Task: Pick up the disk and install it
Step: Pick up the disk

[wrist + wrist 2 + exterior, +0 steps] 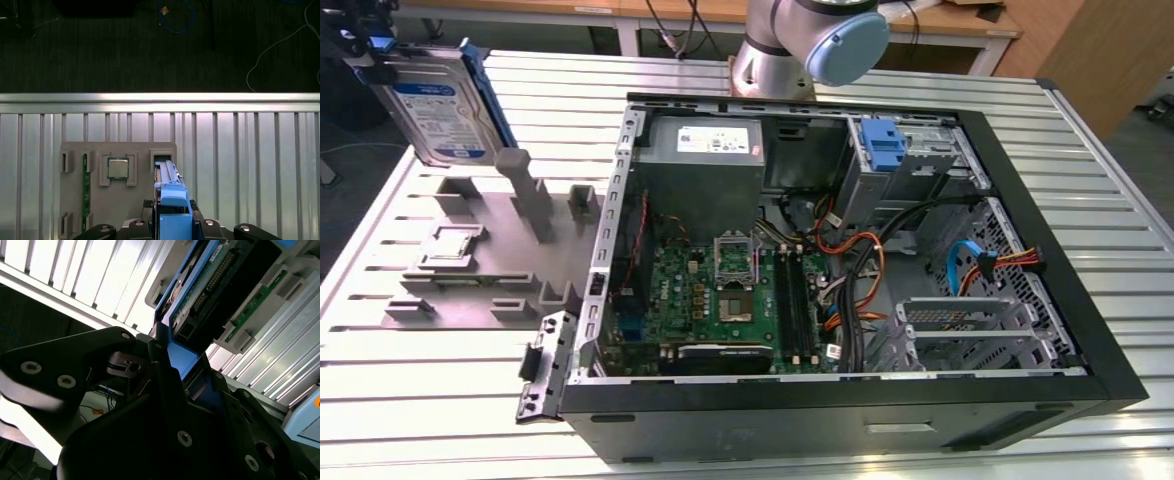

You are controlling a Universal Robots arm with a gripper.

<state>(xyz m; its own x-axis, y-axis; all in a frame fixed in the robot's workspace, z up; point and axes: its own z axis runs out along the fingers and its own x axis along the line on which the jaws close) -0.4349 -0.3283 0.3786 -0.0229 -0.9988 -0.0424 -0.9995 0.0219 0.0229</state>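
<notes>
My fingers [160,390] are clamped on the disk [440,105], gripping its upper end at the blue side rail. The disk is outside the open computer case [854,250], off the case's far corner on the exterior view's left. It hangs in the air, upright and slightly tilted, with its blue-and-white label facing the exterior camera.

Beside the case's wall on that same side, a grey holder [467,270] lies on the slatted table [400,400]. In the first wrist view I look down the disk's thin edge at this holder, which carries a processor chip [118,168] and a green memory stick [86,192].

Inside the case, at its far side, a grey power-supply box [707,140] and a blue bracket [887,145] are mounted.
</notes>
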